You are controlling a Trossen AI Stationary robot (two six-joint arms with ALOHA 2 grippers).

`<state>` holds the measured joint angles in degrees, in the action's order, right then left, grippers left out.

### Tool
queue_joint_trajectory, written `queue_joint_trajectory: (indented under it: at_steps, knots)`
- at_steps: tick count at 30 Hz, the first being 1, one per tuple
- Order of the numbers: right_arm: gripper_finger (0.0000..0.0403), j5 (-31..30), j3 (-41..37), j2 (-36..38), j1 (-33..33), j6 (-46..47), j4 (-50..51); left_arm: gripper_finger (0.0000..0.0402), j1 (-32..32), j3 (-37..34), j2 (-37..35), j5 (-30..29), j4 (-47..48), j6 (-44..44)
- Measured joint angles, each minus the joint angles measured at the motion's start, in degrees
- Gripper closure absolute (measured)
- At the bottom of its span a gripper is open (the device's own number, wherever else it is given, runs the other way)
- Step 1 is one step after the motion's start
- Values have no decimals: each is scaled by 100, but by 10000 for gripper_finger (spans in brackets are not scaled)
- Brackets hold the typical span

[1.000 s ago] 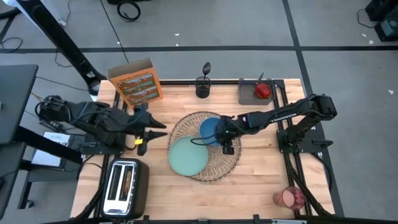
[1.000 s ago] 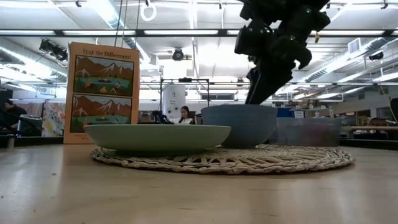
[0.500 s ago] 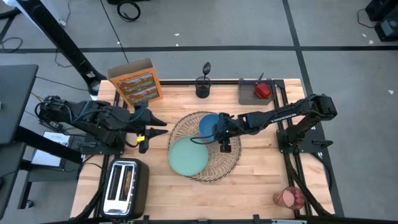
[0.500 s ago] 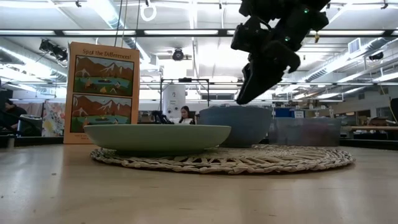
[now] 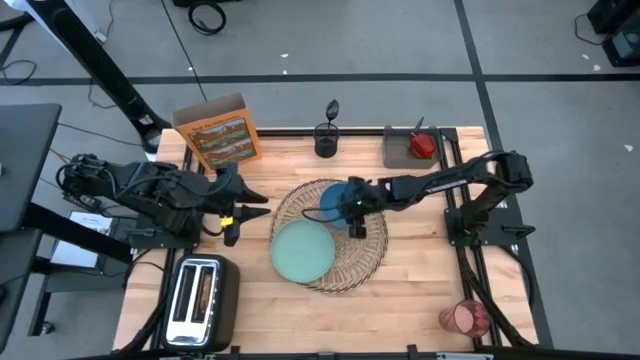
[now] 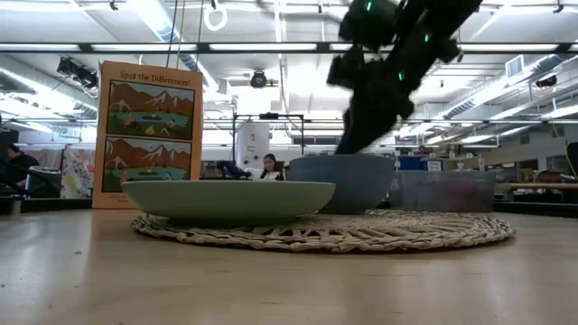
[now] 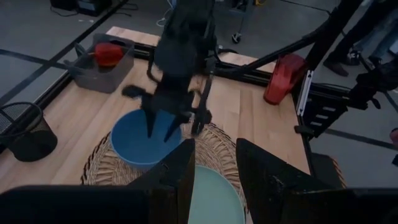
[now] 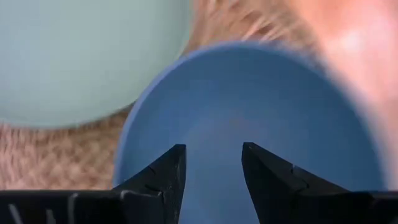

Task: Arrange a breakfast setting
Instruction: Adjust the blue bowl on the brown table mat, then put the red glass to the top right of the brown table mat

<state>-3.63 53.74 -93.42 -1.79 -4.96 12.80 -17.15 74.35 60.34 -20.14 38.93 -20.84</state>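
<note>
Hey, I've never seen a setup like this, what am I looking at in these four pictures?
It is a two-armed robot at a wooden table. One picture looks straight down, one looks level across the tabletop, and two come from cameras on the arms' wrists.

A wicker placemat carries a teal plate and a blue bowl. A cereal box, a toaster, a tray holding an apple, and a red cup stand around it.

The right gripper hovers open over the bowl, holding nothing. The left gripper waits open at the table's left, empty.
</note>
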Motion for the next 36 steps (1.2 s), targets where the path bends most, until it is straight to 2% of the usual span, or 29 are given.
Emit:
queue_joint_trajectory:
  at_steps: [8,15,20,26,32,36]
  knots:
    - [239,517,32,-298,168,69,-184,279,0,0,2,-1,65,-210]
    - [239,975,35,-60,215,187,-122,279,144,0,2,0,72,-103]
    - [239,969,35,154,210,351,-118,279,342,0,2,-2,75,-29]
    - [239,298,348,776,210,832,298,279,458,0,2,1,70,192]
    - [239,-858,968,1634,44,2032,1516,276,682,-2,-81,0,-9,466]
    - [227,-1055,1199,2199,-303,2678,2378,257,895,-4,-130,-20,-92,657]
